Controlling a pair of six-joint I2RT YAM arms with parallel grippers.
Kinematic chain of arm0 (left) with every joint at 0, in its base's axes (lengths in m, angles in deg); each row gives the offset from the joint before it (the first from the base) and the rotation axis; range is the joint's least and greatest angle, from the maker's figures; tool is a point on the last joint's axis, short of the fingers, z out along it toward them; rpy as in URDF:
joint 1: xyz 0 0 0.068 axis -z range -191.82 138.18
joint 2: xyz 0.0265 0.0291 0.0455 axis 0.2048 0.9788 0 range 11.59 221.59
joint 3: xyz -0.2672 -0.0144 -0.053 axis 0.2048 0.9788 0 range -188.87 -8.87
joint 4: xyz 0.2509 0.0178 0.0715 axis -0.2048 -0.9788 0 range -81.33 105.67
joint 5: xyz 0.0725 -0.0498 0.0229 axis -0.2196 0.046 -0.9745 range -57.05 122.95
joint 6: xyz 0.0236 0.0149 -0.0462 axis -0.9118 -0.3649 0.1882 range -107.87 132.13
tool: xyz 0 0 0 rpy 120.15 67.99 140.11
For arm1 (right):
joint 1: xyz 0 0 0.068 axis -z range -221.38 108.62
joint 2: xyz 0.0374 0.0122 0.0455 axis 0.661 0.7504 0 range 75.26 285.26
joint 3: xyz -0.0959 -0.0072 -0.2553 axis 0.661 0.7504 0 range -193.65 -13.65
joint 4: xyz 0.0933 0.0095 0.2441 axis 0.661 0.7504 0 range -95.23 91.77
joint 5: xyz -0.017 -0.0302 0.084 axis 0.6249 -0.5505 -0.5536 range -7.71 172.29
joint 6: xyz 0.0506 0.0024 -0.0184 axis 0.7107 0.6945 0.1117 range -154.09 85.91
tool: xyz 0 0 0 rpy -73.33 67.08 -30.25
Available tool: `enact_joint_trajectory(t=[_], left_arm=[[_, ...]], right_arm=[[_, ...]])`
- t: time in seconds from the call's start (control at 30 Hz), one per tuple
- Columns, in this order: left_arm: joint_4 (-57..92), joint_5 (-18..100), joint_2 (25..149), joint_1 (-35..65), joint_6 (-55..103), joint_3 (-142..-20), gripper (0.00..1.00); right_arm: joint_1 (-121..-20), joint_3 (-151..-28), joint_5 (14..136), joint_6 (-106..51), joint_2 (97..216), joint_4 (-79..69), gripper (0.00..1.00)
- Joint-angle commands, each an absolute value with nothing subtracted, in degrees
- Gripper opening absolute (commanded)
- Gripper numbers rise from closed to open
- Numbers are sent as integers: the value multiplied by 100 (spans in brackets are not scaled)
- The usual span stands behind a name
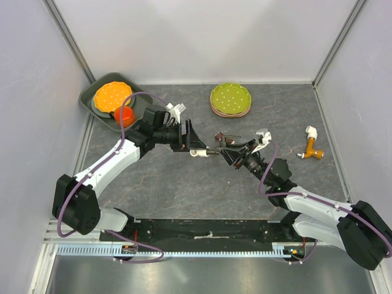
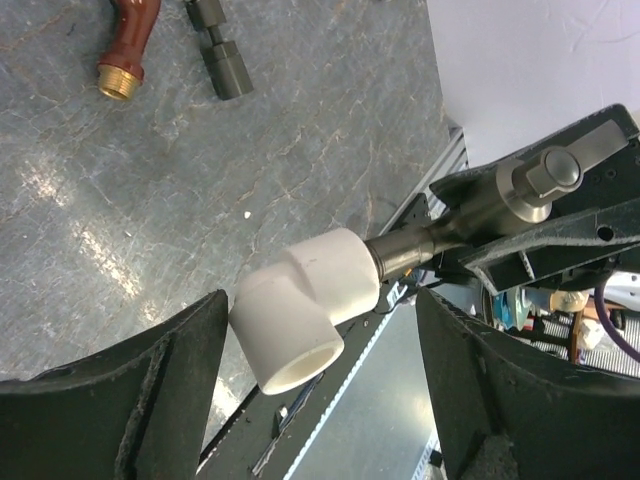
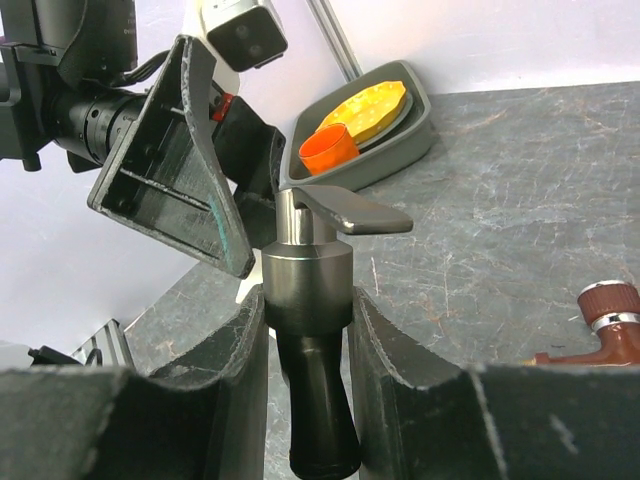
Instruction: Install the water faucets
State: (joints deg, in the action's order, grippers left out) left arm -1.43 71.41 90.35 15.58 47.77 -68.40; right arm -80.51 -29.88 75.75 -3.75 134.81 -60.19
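Grips the grey tap (image 3: 305, 285) tight in the right claw (image 3: 308, 325), above the middle of the table (image 1: 184, 196), to steady it, and holds the left claw (image 2: 320, 330) wide around the white elbow (image 2: 300, 310) on its end, likely for screwing.

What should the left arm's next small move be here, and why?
Probably close the left gripper on the white elbow. Its fingers stand open on either side of the elbow, apart from it, while the right gripper is clamped on the grey tap, whose stem enters the elbow. A grip would likely let it turn the elbow on.
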Motion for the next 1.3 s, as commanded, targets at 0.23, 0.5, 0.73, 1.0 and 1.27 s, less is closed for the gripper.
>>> enact_joint_trajectory(t=[0.23,0.5,0.73,1.0,1.27], left_arm=[[-349,7558,9016,1569,4377,-7154,61],[-348,7654,9034,1569,4351,-7154,41],[-314,7725,8999,1578,4333,-7154,2],[-146,6350,8375,1858,4114,-6988,2],[240,3634,7444,2982,3402,-6557,2]], right_arm=[[-7864,-3290,7298,-289,13309,-6543,0],[-7864,-3325,7087,-193,13529,-6754,0],[-7855,-3360,7314,-140,13573,-6571,0],[-7882,-3290,8351,913,13643,-6201,0],[-8022,-3106,8888,2794,14047,-6323,0]])
